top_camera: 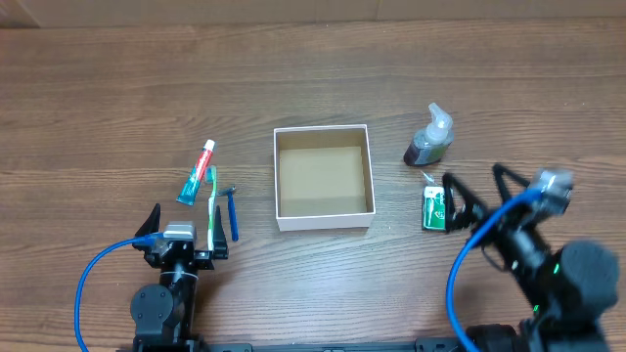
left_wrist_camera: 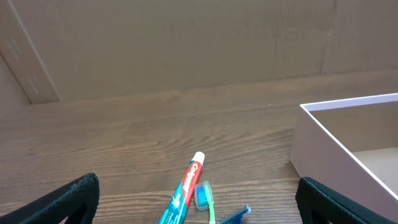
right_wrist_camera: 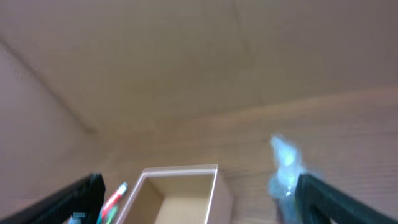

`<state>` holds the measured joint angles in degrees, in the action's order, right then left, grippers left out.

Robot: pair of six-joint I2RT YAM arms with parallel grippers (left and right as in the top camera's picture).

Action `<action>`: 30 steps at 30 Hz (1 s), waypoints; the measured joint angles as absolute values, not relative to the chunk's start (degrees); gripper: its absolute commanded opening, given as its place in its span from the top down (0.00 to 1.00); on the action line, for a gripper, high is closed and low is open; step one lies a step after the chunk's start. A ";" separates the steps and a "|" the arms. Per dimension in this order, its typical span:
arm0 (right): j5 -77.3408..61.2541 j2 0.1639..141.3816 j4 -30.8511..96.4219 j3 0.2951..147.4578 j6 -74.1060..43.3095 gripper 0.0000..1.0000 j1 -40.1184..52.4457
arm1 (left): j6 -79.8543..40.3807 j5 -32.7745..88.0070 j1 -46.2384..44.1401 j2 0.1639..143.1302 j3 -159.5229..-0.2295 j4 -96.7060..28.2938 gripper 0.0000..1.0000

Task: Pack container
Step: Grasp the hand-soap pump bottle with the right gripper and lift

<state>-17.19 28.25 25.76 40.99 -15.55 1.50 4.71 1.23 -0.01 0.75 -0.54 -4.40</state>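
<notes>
Both arms sit at near edge of table (top_camera: 98, 78). Left gripper (top_camera: 186, 238) is wide open, holds nothing; toothbrush (top_camera: 213, 200) and blue razor (top_camera: 233, 215) lie just ahead of it. Container (top_camera: 323, 220) stands mid-table, ahead and to right of this gripper, apart from it. Right gripper (top_camera: 479, 196) is also wide open and empty, raised high above table; container is to its left, w/ a gap between.

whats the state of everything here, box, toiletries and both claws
container, lidless, upright, empty
toothpaste tube, capped, lying flat left of the container
toothbrush, lying flat
razor, lying flat beside the toothbrush
spray bottle, standing upright
green packet, lying flat
left claw, open, empty
right claw, open, empty
</notes>
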 measured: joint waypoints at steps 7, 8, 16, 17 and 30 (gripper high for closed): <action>-12.05 64.97 49.08 74.41 -13.52 0.00 1.50 | 4.71 1.19 -0.01 0.73 -0.47 -4.32 0.00; -11.49 68.23 50.24 76.71 -13.47 0.00 1.48 | 4.71 1.21 -0.01 0.75 -0.47 -4.32 0.00; -9.34 83.20 50.00 79.22 -6.55 0.00 1.50 | 4.71 1.21 -0.01 0.75 -0.47 -4.32 0.00; -9.10 84.68 50.04 79.22 -4.80 0.00 1.50 | 4.71 1.21 -0.01 0.75 -0.47 -4.32 0.00; -6.96 96.99 47.53 79.24 5.98 0.41 2.15 | 4.71 1.21 -0.01 0.75 -0.47 -4.32 0.00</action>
